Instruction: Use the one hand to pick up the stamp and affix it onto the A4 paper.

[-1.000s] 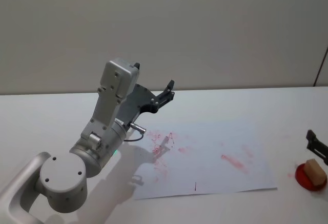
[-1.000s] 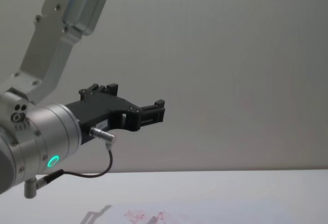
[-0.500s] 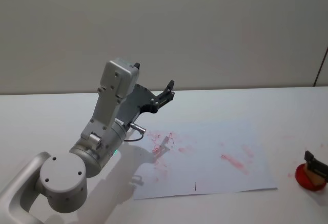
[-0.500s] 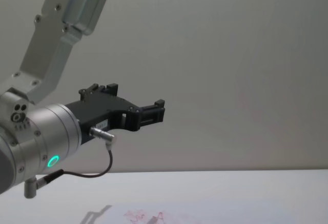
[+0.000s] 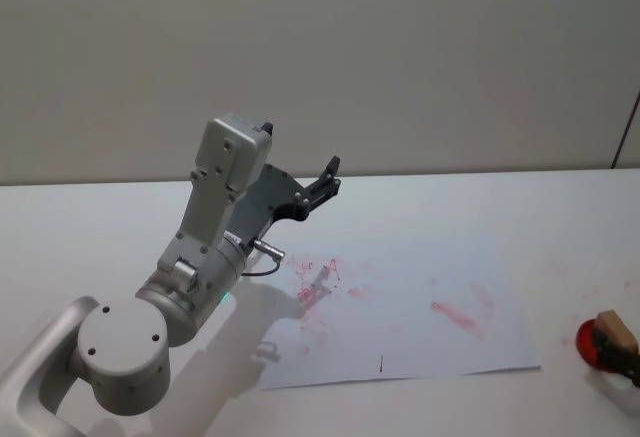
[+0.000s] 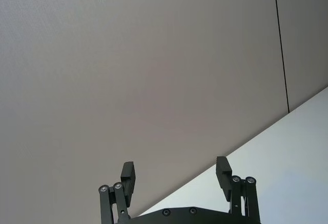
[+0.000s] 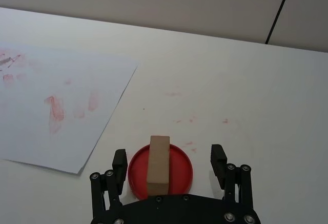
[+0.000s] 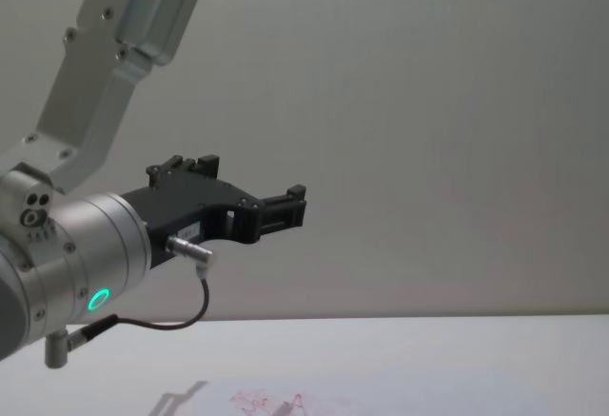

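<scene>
The stamp (image 7: 159, 165), a small tan wooden block, stands upright on a round red ink pad (image 7: 179, 175). My right gripper (image 7: 169, 158) is open, its two black fingers spread to either side of the pad, and neither finger touches the block. In the head view the stamp (image 5: 616, 329) sits at the far right edge with the right gripper (image 5: 629, 363) just at its near side. The A4 paper (image 5: 400, 307), with red smudges, lies in the middle of the table. My left gripper (image 5: 326, 181) is held up high over the paper's far left corner, open and holding nothing.
The big silver left arm (image 5: 200, 257) takes up the left part of the table and casts a shadow on the paper's left edge. Faint red specks (image 7: 179, 120) mark the white tabletop beyond the pad. A wall stands close behind the table.
The right gripper has come down toward the pad, moving only a little sideways. The stamp stays on the pad. The left arm has not moved.
</scene>
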You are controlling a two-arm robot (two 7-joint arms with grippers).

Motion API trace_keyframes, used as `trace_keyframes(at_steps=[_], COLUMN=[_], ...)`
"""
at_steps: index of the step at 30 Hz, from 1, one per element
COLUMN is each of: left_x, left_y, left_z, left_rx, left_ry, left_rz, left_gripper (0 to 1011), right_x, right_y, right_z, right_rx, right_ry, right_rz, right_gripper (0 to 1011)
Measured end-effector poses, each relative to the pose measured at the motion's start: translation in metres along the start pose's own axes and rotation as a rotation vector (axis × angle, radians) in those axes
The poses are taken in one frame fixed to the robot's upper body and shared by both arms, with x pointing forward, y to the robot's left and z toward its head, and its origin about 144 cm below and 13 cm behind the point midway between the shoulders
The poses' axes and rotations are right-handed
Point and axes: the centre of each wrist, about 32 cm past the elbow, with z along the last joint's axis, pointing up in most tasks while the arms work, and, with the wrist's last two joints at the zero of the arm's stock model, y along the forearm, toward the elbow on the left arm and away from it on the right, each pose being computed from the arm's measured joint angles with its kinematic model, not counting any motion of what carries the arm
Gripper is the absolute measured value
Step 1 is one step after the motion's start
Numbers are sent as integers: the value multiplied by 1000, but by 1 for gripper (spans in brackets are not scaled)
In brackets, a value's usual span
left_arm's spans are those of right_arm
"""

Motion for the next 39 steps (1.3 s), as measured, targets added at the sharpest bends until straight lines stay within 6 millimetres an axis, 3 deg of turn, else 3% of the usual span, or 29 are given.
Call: trace_keyframes(at_steps=[4,12,28,32,39], left_x=[0,0,0,0,0], left_y=[0,0,0,0,0], left_z=[0,0,0,0,0], left_rx=[0,0,0,0,0], left_ry=[0,0,0,0,0], left_rz=[0,0,0,0,0], left_gripper=[1001,1001,1001,1001,1001], right_x=[-1,-2,-3,-3,-3], right_y=[0,0,0,0,1], right_z=[-2,-4,-6,-6,-4], right_rx=[-10,-23,-33,-34,-13], right_ry=[-4,-11,-14,-14,-15], right_rz=[7,16,23,24,36], right_gripper=[998,831,302,217,218])
